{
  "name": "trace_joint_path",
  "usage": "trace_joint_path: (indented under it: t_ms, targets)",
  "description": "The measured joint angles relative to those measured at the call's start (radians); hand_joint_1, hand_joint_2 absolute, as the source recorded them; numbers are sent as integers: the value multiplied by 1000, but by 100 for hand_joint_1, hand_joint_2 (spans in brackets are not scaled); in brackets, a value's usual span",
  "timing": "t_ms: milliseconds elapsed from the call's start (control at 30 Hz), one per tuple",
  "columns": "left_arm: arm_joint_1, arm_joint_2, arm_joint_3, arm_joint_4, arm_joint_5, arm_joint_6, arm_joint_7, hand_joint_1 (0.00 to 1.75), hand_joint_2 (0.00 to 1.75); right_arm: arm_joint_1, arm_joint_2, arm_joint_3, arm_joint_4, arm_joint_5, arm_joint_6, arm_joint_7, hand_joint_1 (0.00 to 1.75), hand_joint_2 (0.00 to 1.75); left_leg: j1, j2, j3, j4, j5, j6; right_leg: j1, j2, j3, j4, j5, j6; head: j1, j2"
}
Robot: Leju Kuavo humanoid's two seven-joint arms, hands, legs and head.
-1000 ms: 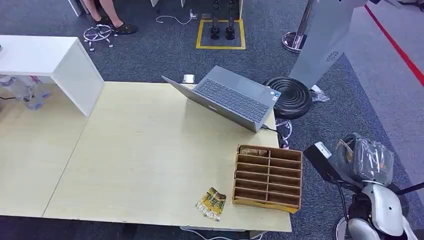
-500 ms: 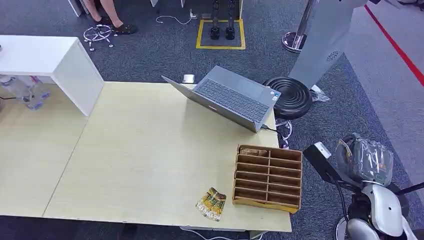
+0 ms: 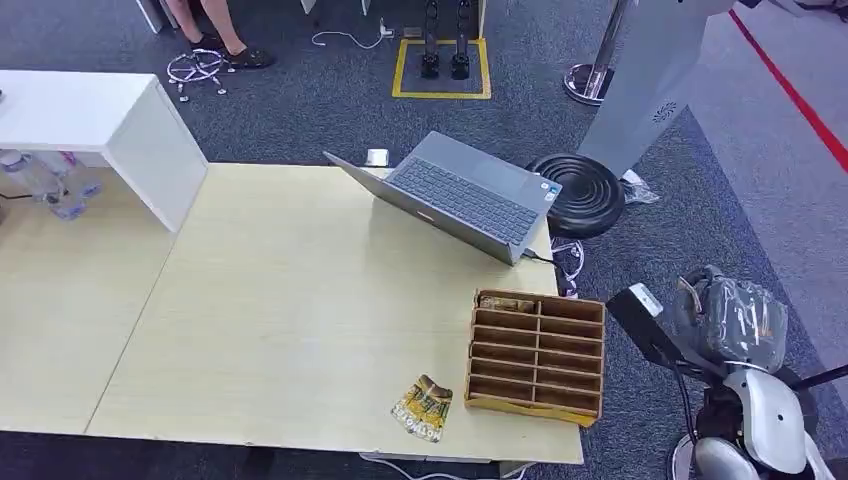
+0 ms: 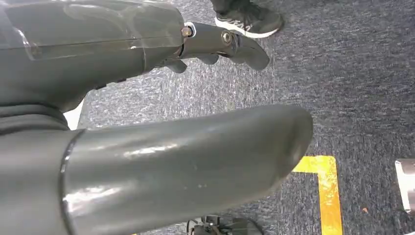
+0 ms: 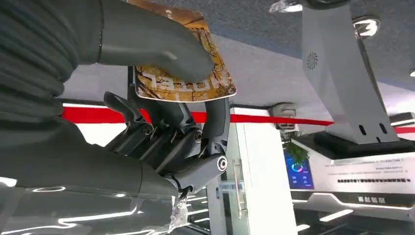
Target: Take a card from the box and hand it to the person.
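Right hand [image 5: 161, 122] barely shifted — grips card [image 5: 188, 78], off table edge [image 3: 560, 420].

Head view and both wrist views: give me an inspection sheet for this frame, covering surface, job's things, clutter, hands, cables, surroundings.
Surface: pale wooden table, bare across the middle.
Job's things: brown compartmented box at the table's near right corner; one card pinched in the right hand; a second card lying flat beside the box near the table edge.
Clutter: open grey laptop at the far edge; water bottles under the white shelf.
Hands: right hand holds the card, raised off to the right of the table; left hand over carpet, holding nothing.
Cables: lead from the laptop over the table edge; coiled cable on the floor.
Surroundings: black stool, grey kiosk, a person's feet.
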State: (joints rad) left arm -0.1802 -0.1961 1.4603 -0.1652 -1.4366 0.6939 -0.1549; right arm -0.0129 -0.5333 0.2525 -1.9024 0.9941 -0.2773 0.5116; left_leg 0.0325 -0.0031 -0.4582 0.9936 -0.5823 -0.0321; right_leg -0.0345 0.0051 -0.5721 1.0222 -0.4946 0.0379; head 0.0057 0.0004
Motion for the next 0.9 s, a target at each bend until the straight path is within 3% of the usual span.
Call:
trace_joint_path:
  t_ms: [900]
  targets:
    - [0,0,-1,0,-13,-3,-4,0,0,4,-1,0,-2,0,0,6,162,175,0,0,1,0,0,0,0,0,0,0,0,0,0,0]
